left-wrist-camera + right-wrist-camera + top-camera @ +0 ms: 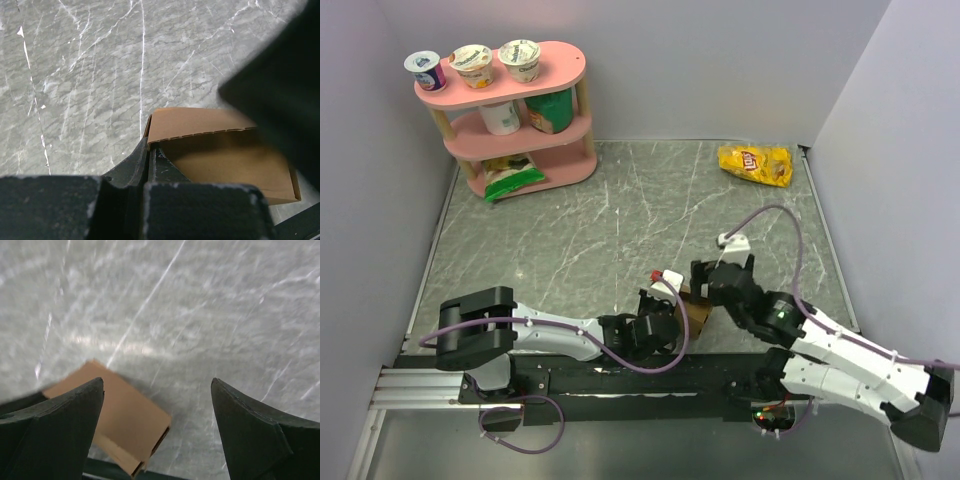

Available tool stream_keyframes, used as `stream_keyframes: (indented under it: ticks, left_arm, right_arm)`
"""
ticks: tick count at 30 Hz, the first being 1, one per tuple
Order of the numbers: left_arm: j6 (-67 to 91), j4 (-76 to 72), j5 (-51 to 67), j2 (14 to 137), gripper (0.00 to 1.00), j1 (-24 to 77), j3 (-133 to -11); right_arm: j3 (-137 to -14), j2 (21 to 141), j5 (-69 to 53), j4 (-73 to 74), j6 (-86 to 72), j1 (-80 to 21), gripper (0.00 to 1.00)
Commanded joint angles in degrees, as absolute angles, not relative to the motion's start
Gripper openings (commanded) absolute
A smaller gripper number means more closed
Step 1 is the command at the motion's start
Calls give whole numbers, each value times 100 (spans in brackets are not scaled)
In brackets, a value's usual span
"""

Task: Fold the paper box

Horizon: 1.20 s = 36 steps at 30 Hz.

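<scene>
Bright even light; right wrist cam blurry

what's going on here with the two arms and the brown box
Two robot arms are working on a small brown paper box near the front edge of the table. The left end effector is shut and appears to pinch one edge of the box, holding it in place. The right end effector is open just beside the box, gripping nothing. The box looks partly formed, with one side open.
</scene>
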<state>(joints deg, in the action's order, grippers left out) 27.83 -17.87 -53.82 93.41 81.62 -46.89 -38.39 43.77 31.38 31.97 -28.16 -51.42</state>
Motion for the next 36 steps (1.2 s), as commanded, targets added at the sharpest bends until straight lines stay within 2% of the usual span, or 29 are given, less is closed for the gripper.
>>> stream_keyframes:
  ticks: [1,7,11,12,14,16,17,22,24,27,30,33,36]
  left_arm:
    - [2962,-404,-4509,9835,1,8191,-4430]
    - [3041,-457,-4421,9817,1,8200,-4395]
    - [3041,-343,-4359,9791,3,8218,-4482]
    - [3041,-256,-4377,9765,8,8218,-4491]
    - [3067,-185,-4412,9712,27,8244,-4491]
    - [3076,-167,-4430,9598,29,8244,-4456]
    - [3085,-167,-4438,9563,34,8244,-4413]
    - [3085,-167,-4395,9290,44,8262,-4272]
    - [3041,-228,-4333,9185,52,8270,-4193]
    - [2953,-325,-4193,9044,52,8271,-4078]
    - [2892,-308,-3991,8886,62,8271,-3999]
    - [2892,-264,-3929,8719,65,8279,-3868]
    - [2822,-299,-3832,8552,73,8297,-3718]
  right_arm:
    - [-3534,4560,3919,3215,-3567,-5773,94]
    - [-3103,4999,4517,3699,-5069,-6677,98]
    - [-3225,5562,4824,4032,-5728,-6907,100]
    - [-3269,5685,4860,4095,-5809,-6926,100]
    - [-3410,5923,4930,4235,-5984,-6978,100]
    - [-3402,5968,4975,4324,-6091,-7005,100]
    - [-3358,5933,4975,4298,-6108,-7005,100]
    - [-3007,5459,4922,4052,-6056,-7005,97]
    - [-2945,5397,4939,4060,-6099,-7005,96]
    - [-2909,5493,4948,4096,-6205,-6996,96]
    - [-2962,5581,4957,4104,-6205,-6996,97]
    - [-2927,5564,4975,4078,-6214,-6996,97]
    - [-2909,5485,5010,4113,-6258,-7005,97]
